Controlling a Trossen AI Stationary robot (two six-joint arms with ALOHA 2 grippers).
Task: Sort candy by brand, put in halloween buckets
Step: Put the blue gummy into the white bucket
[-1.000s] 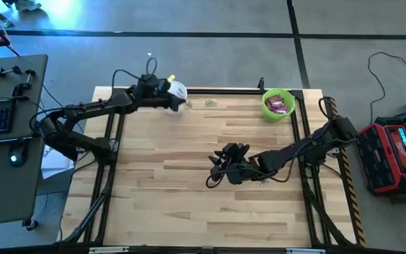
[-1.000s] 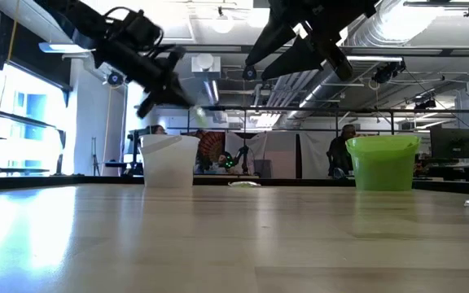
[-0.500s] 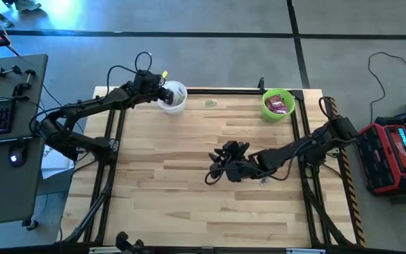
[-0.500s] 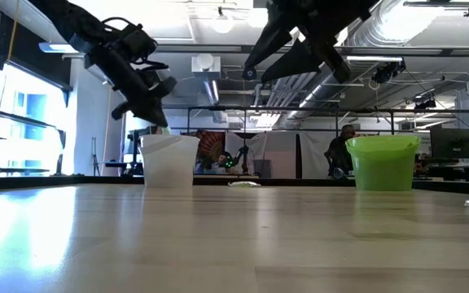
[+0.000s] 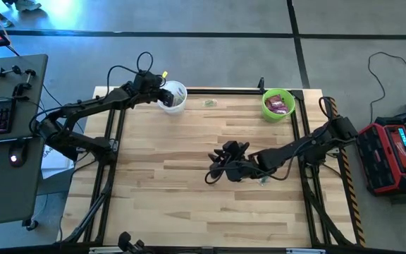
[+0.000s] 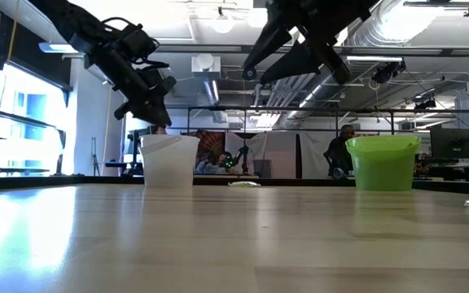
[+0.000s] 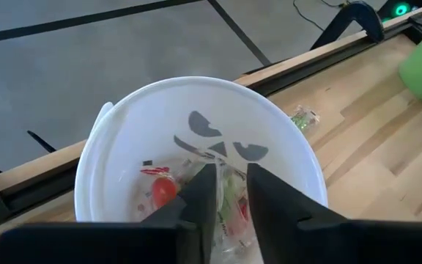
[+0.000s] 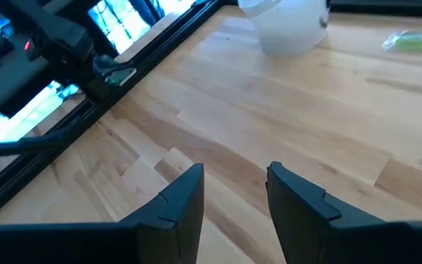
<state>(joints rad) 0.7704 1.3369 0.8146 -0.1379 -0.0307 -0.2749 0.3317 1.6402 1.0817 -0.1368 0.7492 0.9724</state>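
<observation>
Hovering left gripper point(image 7: 231, 172) right over white bucket point(image 7: 196, 81). Fingers point(image 7: 200, 198) only a narrow slit apart, nothing pinched between, nothing touched, tips above the rim. Visible through the slit: clear-wrapped pieces point(image 7: 163, 189), red and green, lying on the bucket floor.

Right gripper point(image 8: 234, 176) hanging over mid-table point(image 5: 175, 183), fingers moderately apart, empty, just bare wood below.

Farther out: one loose green piece point(image 5: 210, 104) flat on the wood by the rear rail, between the two buckets and nearer the white one. Not yet binned. Magenta packets point(image 5: 279, 106) already in green bucket point(image 5: 265, 101) at the far right corner.

Handling, by judgement — very light, prob. a hard sweet inside crinkly film, so slick and apt to squirt out sideways under a pinch. Lies low on the table, so tips would need to come almost to the wood, straddling the body across its short side. Grabbing the loose wrapper tail alone looks less sure, may slip. Not fragile, so a firm close should be OK. Bucket itself thin, light and easy to knock, so best kept clear of the rim.
</observation>
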